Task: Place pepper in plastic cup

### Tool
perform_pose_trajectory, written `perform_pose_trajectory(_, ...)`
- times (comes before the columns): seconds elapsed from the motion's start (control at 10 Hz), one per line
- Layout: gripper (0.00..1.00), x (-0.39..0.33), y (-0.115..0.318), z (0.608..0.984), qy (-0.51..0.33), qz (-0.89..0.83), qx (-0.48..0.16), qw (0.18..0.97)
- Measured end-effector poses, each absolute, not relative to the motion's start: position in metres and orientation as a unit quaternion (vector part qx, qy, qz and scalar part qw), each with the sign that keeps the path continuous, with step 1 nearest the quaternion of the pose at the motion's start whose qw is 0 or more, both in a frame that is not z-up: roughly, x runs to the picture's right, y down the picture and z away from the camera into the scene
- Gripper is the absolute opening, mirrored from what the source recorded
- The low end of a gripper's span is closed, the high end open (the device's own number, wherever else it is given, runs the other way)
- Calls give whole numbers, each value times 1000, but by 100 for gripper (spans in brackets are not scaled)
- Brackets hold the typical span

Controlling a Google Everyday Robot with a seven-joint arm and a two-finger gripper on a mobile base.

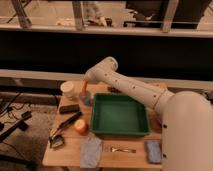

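My gripper [85,88] hangs at the end of the white arm, over the back left part of the table. It is shut on the slim red-orange pepper [84,93], which hangs upright beneath it. The small blue-grey plastic cup [88,99] stands right under the pepper, just left of the green tray. The pepper's lower end is at the cup's mouth; whether it touches the cup cannot be told.
A wider white tub [69,89] stands left of the cup. A green tray [120,116] fills the table's middle. An orange-yellow fruit [81,126], a black brush [64,126], a black bar [69,108], a blue cloth [91,150], a metal piece [122,149] and a blue sponge [153,150] lie toward the front.
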State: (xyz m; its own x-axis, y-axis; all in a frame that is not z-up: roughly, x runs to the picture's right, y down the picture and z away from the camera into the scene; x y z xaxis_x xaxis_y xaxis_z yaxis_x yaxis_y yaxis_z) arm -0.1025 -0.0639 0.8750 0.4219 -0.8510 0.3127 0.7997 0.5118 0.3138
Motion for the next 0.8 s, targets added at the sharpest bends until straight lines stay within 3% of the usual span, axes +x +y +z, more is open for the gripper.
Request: perform_pose_trajectory(0.8, 5, -116, -63, 880, -199, -528, 88, 821)
